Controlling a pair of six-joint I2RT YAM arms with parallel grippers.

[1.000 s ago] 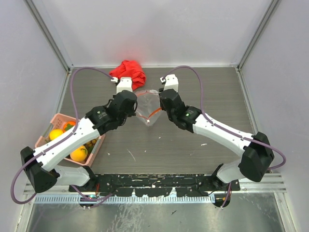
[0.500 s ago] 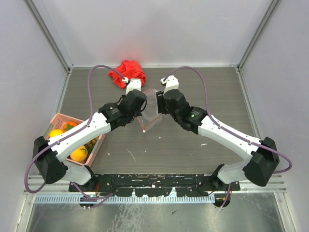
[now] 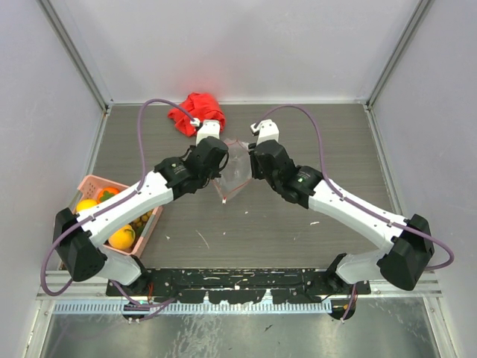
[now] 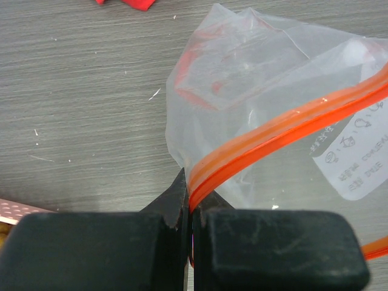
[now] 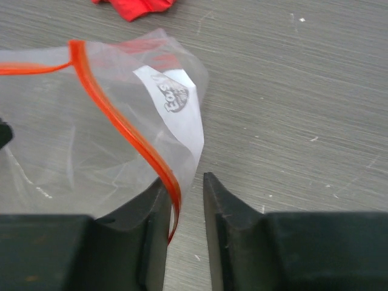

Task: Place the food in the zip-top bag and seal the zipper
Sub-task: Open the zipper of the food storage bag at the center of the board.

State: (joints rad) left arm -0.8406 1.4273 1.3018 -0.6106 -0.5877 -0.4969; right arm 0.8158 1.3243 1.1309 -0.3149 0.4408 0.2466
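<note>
Printing on the zip-top bag (image 5: 73, 139) includes one white label (image 5: 179, 118) carrying a dark shield-shaped logo (image 5: 176, 97). The logo's lettering is too small and tilted to read. In the left wrist view the same label is seen through the plastic at the right edge of the frame. Its grey text is reversed, cut off by the frame edge and not legible.

The bag is at centre frame in the top view, between the two arms and above the table (image 3: 358, 149). No fruit is visible inside it.

The left gripper (image 4: 189, 195) has its jaws closed tight on the zipper (image 4: 285, 124) at one end of the bag's mouth. The right gripper (image 5: 187, 180) stands narrowly parted. The orange-red strip lies against the inner face of one finger (image 5: 154, 224), and the other finger is clear of it.

The toy fruit (image 3: 121, 237) lies in the pink basket (image 3: 91, 181) at lower left of the top view, well apart from the bag. The left arm covers part of the basket, so only orange and yellow pieces can be made out. The red cloth (image 3: 197, 112) lies at upper centre, near the bag. Both wrist views cut it off at the top edge. A small white slider tab can be made out at the near corner of the zipper in the top view.
</note>
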